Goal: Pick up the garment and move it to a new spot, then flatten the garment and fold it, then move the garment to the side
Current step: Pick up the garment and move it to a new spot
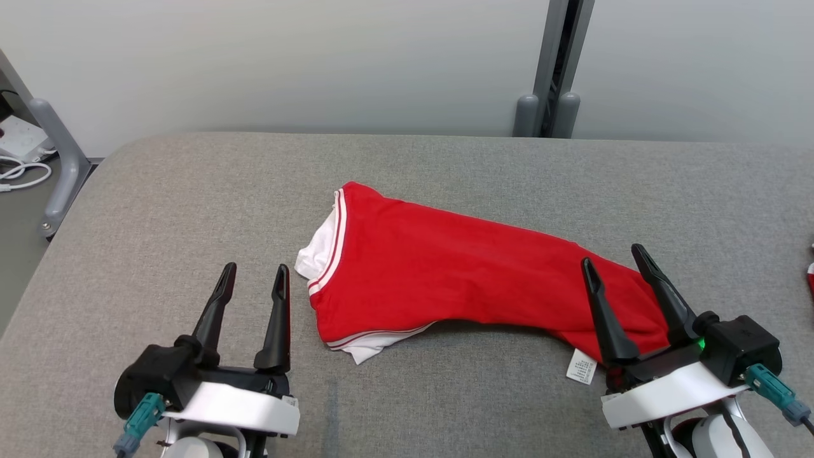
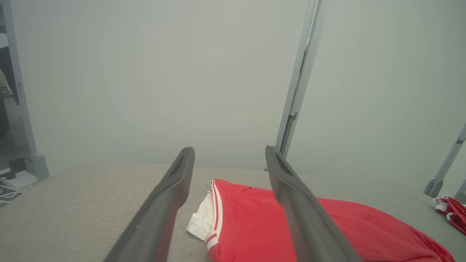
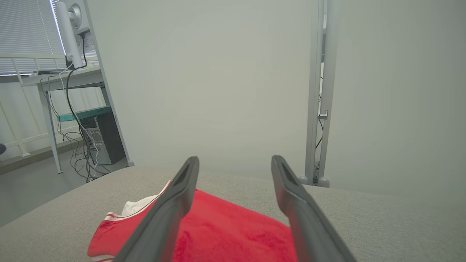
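Note:
The garment (image 1: pixel 445 273) is red with white sleeves and white-striped trim, folded into a long band lying across the middle of the grey padded table (image 1: pixel 159 210); a white care label sticks out at its near right end. My left gripper (image 1: pixel 254 273) stands open just left of its sleeve end, holding nothing. My right gripper (image 1: pixel 613 257) is open above the garment's right end, nothing between its fingers. The left wrist view has the garment (image 2: pixel 247 225) ahead between the open left gripper (image 2: pixel 229 154). In the right wrist view the garment (image 3: pixel 225 233) lies under the open right gripper (image 3: pixel 235 162).
A grey wall with a metal post (image 1: pixel 553 70) runs behind the table. A table leg (image 1: pixel 60 159) and white cables stand at the far left. Another red and white cloth (image 2: pixel 449 211) lies at the table's right edge. A desk with a computer (image 3: pixel 102 138) stands off to the left.

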You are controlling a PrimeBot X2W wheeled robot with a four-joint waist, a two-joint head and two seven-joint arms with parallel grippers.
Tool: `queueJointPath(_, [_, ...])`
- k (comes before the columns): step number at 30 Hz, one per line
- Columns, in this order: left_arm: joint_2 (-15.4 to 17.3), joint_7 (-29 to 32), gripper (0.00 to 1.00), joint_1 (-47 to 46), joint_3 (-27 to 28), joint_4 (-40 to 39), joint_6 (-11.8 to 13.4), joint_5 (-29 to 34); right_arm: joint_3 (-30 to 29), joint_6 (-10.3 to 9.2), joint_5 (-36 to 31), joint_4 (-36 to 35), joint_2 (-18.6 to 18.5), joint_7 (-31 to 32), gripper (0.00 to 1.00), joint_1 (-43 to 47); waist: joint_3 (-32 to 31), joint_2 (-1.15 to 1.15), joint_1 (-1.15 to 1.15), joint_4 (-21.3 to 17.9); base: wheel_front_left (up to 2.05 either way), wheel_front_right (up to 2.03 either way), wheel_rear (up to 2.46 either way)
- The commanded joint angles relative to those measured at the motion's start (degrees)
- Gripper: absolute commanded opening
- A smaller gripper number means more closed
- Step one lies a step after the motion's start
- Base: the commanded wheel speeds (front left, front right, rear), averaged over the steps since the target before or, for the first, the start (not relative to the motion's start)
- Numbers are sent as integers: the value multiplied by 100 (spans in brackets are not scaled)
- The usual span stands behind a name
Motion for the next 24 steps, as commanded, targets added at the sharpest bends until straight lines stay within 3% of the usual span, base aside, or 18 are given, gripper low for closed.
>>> queueJointPath(1, [-80, -24, 100, 85, 116, -25, -90, 129, -9, -2, -29, 7, -4, -53, 100, 28, 3, 0, 0, -4, 0, 0, 0])
queueJointPath(6, [-313, -25, 100, 168, 353, 102, -341, 311, 6, -2, -39, 19, 6, -54, 100, 9, 64, 0, 0, 10, 0, 0, 0])
queueJointPath(14, [-421, -25, 100, 147, 603, 159, -547, 465, -5, -2, -50, 17, -9, -43, 100, -65, 182, 0, 0, 39, 0, 0, 0])
queueJointPath(24, [-475, -26, 100, 77, 744, 217, -678, 573, -16, -2, -43, 42, 15, -41, 100, -101, 249, 0, 0, -7, 0, 0, 0])
